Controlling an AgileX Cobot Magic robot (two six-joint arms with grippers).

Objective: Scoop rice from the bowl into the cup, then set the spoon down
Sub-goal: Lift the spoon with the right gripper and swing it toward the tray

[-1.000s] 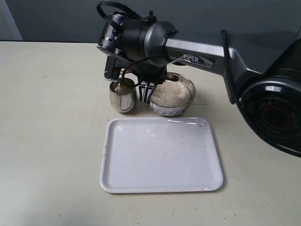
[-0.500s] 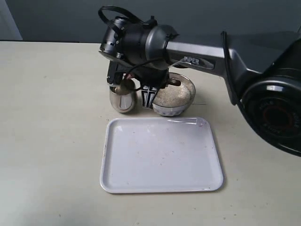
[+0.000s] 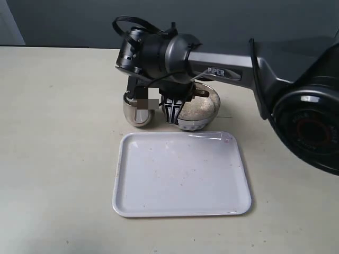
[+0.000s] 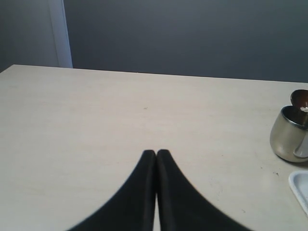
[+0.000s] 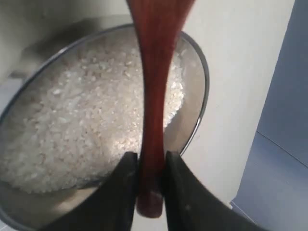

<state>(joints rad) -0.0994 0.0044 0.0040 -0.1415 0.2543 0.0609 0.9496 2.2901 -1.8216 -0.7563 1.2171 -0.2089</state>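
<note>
The right gripper (image 5: 151,156) has its two black fingers (image 5: 126,179) squeezed tight on the thin end of the spoon (image 5: 156,72). The fingers are only a little bit apart, just as wide as the handle between them. The spoon is dark red-brown wood. Its handle runs out from the fingers and goes over the bowl (image 5: 204,96). The bowl is round and shiny, and it has lots of white rice (image 5: 82,125) in it. In the left wrist view you can see the round end of the spoon (image 4: 299,97) tipped up at the top of the cup (image 4: 288,135), with a few white bits by it. From outside, the big dark arm (image 3: 228,66) reaches over from the right side, and its round end hangs above the cup (image 3: 136,114) and the bowl (image 3: 196,125). The cup stands just beside the bowl, on the bowl's left. A small blurry patch hides the spot right over the cup, so you cannot tell there how the spoon sits. A white tray (image 3: 180,180) lies flat on the table (image 3: 53,132) in front of the cup and bowl, close to them. The left gripper (image 4: 156,153) is off by itself, well above the bare table, with its two fingers pressed together and nothing in them.
</note>
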